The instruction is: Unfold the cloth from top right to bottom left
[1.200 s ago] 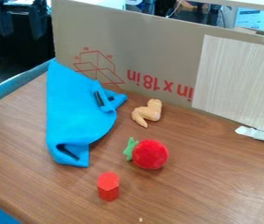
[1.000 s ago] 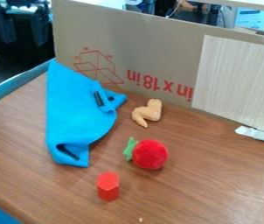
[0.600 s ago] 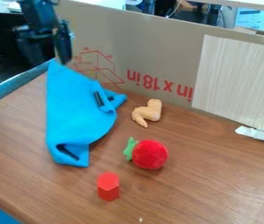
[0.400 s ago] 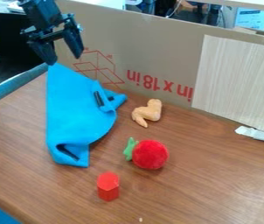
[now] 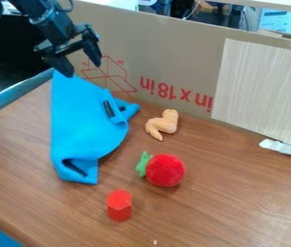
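The black gripper (image 5: 84, 71) hangs at the upper left, over the top corner of the cloth, its two fingers spread apart with nothing between them. Below it the blue cloth (image 5: 84, 130) lies folded on the left part of the table, narrow at the top and wider lower down. A flap with a dark strip is turned over at its right side, and its bottom edge is curled.
Right of the cloth lie a toy chicken wing (image 5: 162, 124) and a red plush fruit (image 5: 165, 170) with green leaves. A red hexagonal block (image 5: 119, 205) stands near the front of the wooden table (image 5: 238, 193). A cardboard wall (image 5: 174, 58) runs along the back.
From the far upper left, the gripper has moved right and somewhat down to the cloth's top corner, with more of the arm now in view. Cloth and toys have stayed put.
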Robot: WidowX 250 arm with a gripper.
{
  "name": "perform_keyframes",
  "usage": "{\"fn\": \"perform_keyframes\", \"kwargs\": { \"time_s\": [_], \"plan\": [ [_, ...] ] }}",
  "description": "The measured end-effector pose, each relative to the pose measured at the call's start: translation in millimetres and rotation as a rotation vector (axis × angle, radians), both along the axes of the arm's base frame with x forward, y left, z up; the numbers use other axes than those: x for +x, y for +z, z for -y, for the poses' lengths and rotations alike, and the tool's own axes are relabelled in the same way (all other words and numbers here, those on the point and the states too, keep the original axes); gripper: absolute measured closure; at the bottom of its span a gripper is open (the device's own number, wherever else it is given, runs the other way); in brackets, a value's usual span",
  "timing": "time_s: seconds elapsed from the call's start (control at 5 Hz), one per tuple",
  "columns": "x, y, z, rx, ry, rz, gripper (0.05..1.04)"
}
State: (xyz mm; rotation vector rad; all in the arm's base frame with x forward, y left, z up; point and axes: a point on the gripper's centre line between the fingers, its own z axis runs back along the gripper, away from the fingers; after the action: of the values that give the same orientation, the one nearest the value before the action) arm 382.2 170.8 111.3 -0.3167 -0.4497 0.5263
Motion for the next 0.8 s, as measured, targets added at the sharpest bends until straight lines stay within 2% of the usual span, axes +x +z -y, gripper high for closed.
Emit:
{"fn": "perform_keyframes", "kwargs": {
  "time_s": [0.2,0.4,0.8],
  "plan": [
    [7,-25.9,0,0.001,0.044,-0.036,0.084],
    [16,-43.8,1,0.038,0.069,-0.05,0.084],
    [29,-57.5,14,0.03,0.105,-0.031,0.084]
  ]
}}
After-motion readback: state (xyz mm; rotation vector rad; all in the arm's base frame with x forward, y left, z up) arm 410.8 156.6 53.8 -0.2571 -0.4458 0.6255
